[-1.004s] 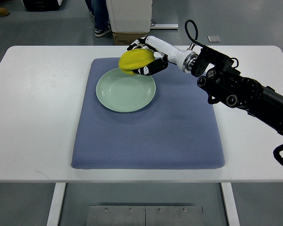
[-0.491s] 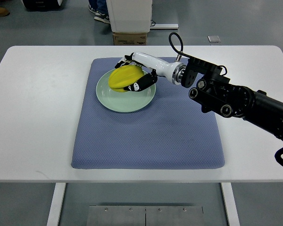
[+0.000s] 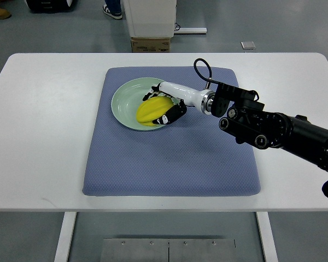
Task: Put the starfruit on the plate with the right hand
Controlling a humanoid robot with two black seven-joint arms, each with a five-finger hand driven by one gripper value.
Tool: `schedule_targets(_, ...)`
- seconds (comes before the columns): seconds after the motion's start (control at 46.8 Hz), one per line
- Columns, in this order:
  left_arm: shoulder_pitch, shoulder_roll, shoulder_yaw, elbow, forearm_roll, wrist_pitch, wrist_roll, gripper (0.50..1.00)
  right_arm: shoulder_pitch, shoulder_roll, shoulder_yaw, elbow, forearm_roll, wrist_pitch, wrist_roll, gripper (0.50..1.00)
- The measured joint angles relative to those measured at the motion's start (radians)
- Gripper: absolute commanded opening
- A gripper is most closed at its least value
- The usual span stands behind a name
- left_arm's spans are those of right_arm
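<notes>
The right hand has its fingers curled around the yellow starfruit, one set wrapping over the far side and dark fingertips pressing its near right side. The fruit sits low over the right part of the pale green plate; whether it already rests on the plate cannot be told from this angle. A white forearm runs right from the hand to a metal wrist joint, where a black cable loops up, and from there the black arm stretches to the right edge of the picture.

The plate lies on the far left part of a blue-grey mat, and the mat lies in the middle of a white table. The left part of the plate is bare.

Beyond the far edge of the table, on the grey floor, stand a white cabinet and a brown cardboard box just in front of it; the print on the box is too small to read. A person's shoe shows to the left of the cabinet, and a small grey square lies on the floor farther right. No brand or other writing can be read anywhere.
</notes>
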Motion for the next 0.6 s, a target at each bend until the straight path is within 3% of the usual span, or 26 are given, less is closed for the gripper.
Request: schedule_targets(0.598, 0.000, 0.000, 0.000, 0.000, 0.000, 0.000, 0.000, 1.000, 0.006, 0.000, 0.120, -0.007, 0.068, 0.001, -0.001, 1.000)
